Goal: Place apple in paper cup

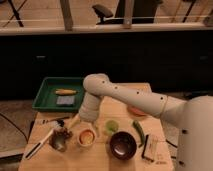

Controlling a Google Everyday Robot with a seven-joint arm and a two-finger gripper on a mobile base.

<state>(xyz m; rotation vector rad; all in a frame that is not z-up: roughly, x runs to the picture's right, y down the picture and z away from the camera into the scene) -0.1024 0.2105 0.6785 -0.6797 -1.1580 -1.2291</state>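
The paper cup [86,138] stands near the front of the wooden table [47,161], pale with a wide mouth. An orange-red round shape, the apple [86,136], shows inside its mouth. My gripper [84,123] hangs at the end of the white arm [125,96], just above and slightly behind the cup. The arm reaches in from the right. The gripper's body does not hide the cup's far rim.
A green tray [46,96] at the back left holds a corn cob [66,91] and a grey pad [65,100]. A shiny metal cup [58,143] and a dark reddish cluster [63,132] are left of the paper cup. A small green cup [112,126], a dark brown bowl [123,145], a green vegetable [138,131] and an orange-red disc [135,111] are to the right.
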